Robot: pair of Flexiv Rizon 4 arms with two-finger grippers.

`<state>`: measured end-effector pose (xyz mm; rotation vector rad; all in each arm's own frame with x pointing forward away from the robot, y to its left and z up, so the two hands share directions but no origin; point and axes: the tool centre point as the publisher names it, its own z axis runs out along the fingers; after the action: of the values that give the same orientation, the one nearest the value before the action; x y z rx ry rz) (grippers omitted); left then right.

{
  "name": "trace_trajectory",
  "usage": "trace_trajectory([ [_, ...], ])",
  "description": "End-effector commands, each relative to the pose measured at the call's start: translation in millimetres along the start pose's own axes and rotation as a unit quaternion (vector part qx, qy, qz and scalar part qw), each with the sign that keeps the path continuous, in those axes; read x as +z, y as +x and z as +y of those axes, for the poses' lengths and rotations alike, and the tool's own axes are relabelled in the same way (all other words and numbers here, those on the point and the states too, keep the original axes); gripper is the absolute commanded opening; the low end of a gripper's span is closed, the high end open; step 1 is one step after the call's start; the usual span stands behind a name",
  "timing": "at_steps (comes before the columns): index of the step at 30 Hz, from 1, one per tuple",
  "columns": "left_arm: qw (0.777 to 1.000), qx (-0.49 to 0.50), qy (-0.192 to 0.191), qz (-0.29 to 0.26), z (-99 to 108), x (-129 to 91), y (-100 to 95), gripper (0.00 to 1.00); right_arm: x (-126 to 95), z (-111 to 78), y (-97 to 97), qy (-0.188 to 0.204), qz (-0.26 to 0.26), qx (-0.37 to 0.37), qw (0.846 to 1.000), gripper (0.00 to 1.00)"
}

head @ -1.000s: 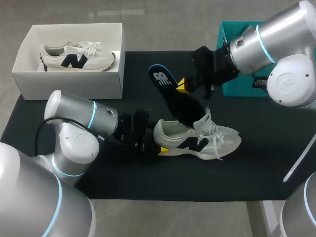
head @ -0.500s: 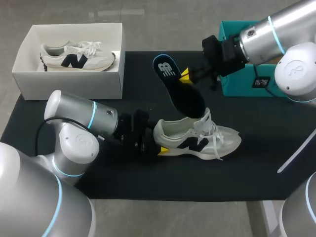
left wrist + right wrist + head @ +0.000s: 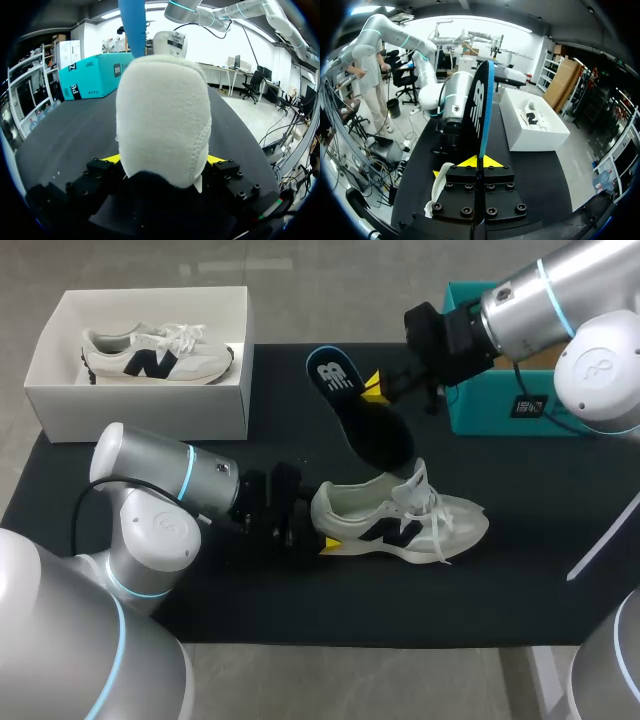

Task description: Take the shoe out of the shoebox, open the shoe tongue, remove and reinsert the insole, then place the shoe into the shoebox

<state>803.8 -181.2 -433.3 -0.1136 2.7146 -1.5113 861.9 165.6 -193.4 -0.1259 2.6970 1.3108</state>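
Head view, shoe: our shoe (image 3: 400,520) stands on the black mat (image 3: 500,580), out of the shoebox (image 3: 150,410), with its heel at our left gripper (image 3: 316,527).
Head view, insole: the insole (image 3: 365,425) hangs above the shoe, taken near its printed end by our right gripper (image 3: 375,392).
Left wrist view, jaws: both yellow tips press the padded heel from either side, so they are closed on the shoe.
Right wrist view, jaws: nipped tight on the insole, which stands edge-on ahead of the fingers.
Handling: we judge the insole light, thin and floppy, best held by this end and fed toe-first. The shoe is soft, and its firmer heel makes the sound grip.
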Motion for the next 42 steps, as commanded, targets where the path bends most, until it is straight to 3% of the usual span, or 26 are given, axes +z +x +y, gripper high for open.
trace_trajectory([
  [1, 1.0, 0.0, -0.001, -0.001, 1, 2, 0.2, 0.0, 1, -0.2, -0.2, 0.0, -0.001, 0.0, 1.0, 0.0],
  [27, 1.0, 0.0, -0.001, -0.001, 1, 2, 0.2, 0.0, 1, -0.2, -0.2, 0.0, -0.001, 0.0, 1.0, 0.0],
  [32, 1.0, 0.0, -0.001, -0.001, 1, 2, 0.2, 0.0, -19, 22.3, -8.6, -0.046, -0.049, 0.023, 0.997, 0.0],
  [36, 1.0, 0.0, -0.001, -0.001, 1, 2, 0.2, 0.0, -34, 38.9, -13.4, -0.057, -0.076, 0.054, 0.994, 0.0],
  [42, 1.0, 0.0, -0.001, -0.001, 1, 2, 0.2, 0.0, -49, 55.7, 1.9, -0.073, -0.084, 0.107, 0.988, 0.0],
])
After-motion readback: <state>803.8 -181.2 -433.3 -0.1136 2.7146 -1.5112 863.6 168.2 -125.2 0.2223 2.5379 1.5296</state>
